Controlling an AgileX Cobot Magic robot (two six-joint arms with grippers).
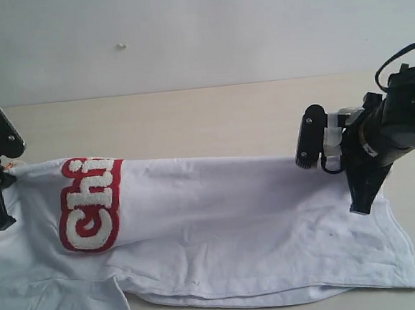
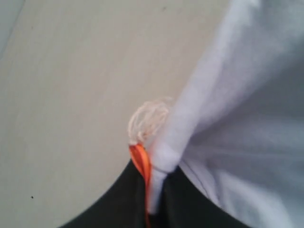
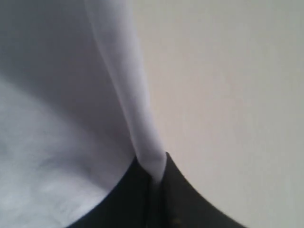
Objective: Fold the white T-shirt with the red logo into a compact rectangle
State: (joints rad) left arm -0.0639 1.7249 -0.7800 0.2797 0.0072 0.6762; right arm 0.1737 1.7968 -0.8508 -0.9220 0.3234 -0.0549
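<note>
Where the white T-shirt (image 1: pixel 219 211) folds, its red logo (image 1: pixel 89 205) reads "Chi".

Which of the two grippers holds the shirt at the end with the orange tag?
The left gripper: its jaws pinch the white T-shirt beside the orange tag, near the red logo. The right gripper pinches plain fabric.

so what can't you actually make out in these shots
- red logo: exterior view, only "Chi" shows; the rest turns out of sight over the far edge of the white T-shirt
- its lower left: exterior view, cut off by the frame's bottom and left edges
- orange tag: left wrist view, too blurred to read
- right wrist view: too blurred to tell which part of the shirt the jaws hold
</note>
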